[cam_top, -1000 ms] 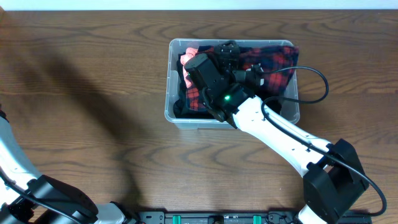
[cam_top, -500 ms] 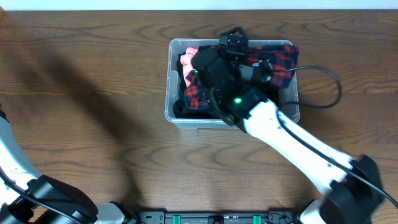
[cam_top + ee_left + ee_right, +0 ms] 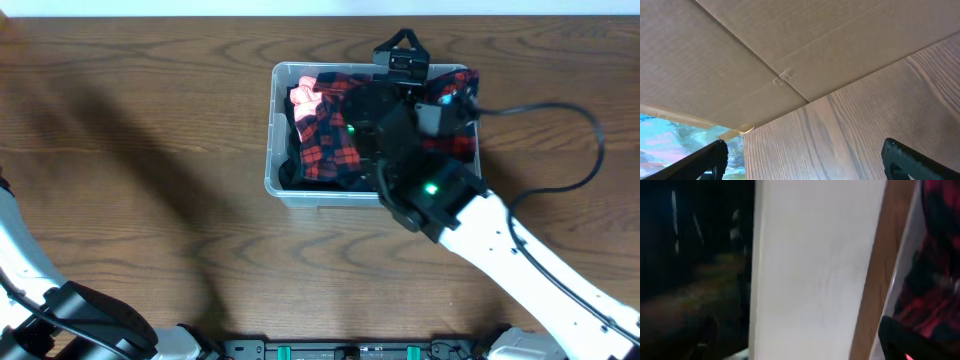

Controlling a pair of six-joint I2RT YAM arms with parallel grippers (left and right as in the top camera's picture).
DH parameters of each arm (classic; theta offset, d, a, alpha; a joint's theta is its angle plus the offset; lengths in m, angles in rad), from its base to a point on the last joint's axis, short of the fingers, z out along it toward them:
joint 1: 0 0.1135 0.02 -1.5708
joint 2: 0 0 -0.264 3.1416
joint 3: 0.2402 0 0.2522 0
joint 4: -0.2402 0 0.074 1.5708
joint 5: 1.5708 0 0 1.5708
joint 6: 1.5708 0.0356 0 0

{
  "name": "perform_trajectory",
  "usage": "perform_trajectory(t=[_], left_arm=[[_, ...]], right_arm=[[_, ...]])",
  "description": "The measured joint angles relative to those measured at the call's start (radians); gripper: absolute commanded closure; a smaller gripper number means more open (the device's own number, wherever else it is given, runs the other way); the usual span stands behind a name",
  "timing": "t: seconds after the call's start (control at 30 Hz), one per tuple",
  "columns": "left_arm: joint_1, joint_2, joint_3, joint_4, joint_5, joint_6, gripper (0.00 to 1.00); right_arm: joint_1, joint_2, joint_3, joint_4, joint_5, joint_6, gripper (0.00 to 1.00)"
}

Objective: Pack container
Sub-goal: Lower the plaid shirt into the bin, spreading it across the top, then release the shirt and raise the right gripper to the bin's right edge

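The clear plastic container [image 3: 271, 130] stands at the far middle of the wooden table. It holds red-and-black plaid garments [image 3: 325, 140] and a pink cloth [image 3: 303, 97]. My right arm reaches over the container, and my right gripper [image 3: 402, 50] is high above it, open and empty. In the right wrist view the right gripper [image 3: 800, 345] has its jaws wide apart, with plaid cloth [image 3: 935, 280] at the right edge. My left gripper [image 3: 805, 167] is open and empty over bare wood, away from the container.
A cardboard surface [image 3: 765, 55] fills the upper left wrist view. A white wall [image 3: 815, 270] and the table's wooden edge [image 3: 875, 280] lie ahead of the right gripper. My left arm [image 3: 20, 250] stays at the table's left edge.
My right arm has swung right and away from me. Its gripper rose from above the garments to high over the container, uncovering more plaid cloth. The left arm has not moved.
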Motion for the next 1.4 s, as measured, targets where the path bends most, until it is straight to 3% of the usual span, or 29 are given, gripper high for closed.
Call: perform_trajectory(t=[0.2, 0.33, 0.6, 0.87, 1.03, 1.27, 1.3, 1.33, 1.4], left_arm=[[0.0, 0.0, 0.0, 0.0, 0.0, 0.0, 0.02], [0.0, 0.0, 0.0, 0.0, 0.0, 0.0, 0.02], [0.0, 0.0, 0.0, 0.0, 0.0, 0.0, 0.02], [0.0, 0.0, 0.0, 0.0, 0.0, 0.0, 0.02], [0.0, 0.0, 0.0, 0.0, 0.0, 0.0, 0.02], [0.0, 0.0, 0.0, 0.0, 0.0, 0.0, 0.02], [0.0, 0.0, 0.0, 0.0, 0.0, 0.0, 0.02], [0.0, 0.0, 0.0, 0.0, 0.0, 0.0, 0.02], [0.0, 0.0, 0.0, 0.0, 0.0, 0.0, 0.02]], right_arm=[[-0.051, -0.084, 0.0, 0.03, -0.005, -0.451, 0.01], [-0.07, -0.095, 0.0, 0.023, -0.005, -0.659, 0.01], [-0.142, -0.041, 0.001, -0.126, -0.031, -0.833, 0.01], [-0.279, 0.155, 0.001, -0.15, -0.43, -1.223, 0.01], [-0.352, 0.254, -0.001, -0.197, -0.457, -1.331, 0.01], [-0.441, 0.236, -0.001, -0.207, -0.493, -1.477, 0.01], [-0.45, 0.233, -0.001, -0.213, -0.512, -1.509, 0.05], [-0.46, 0.232, -0.001, -0.226, -0.538, -1.547, 0.23], [-0.475, 0.232, -0.001, -0.249, -0.578, -1.596, 0.76]])
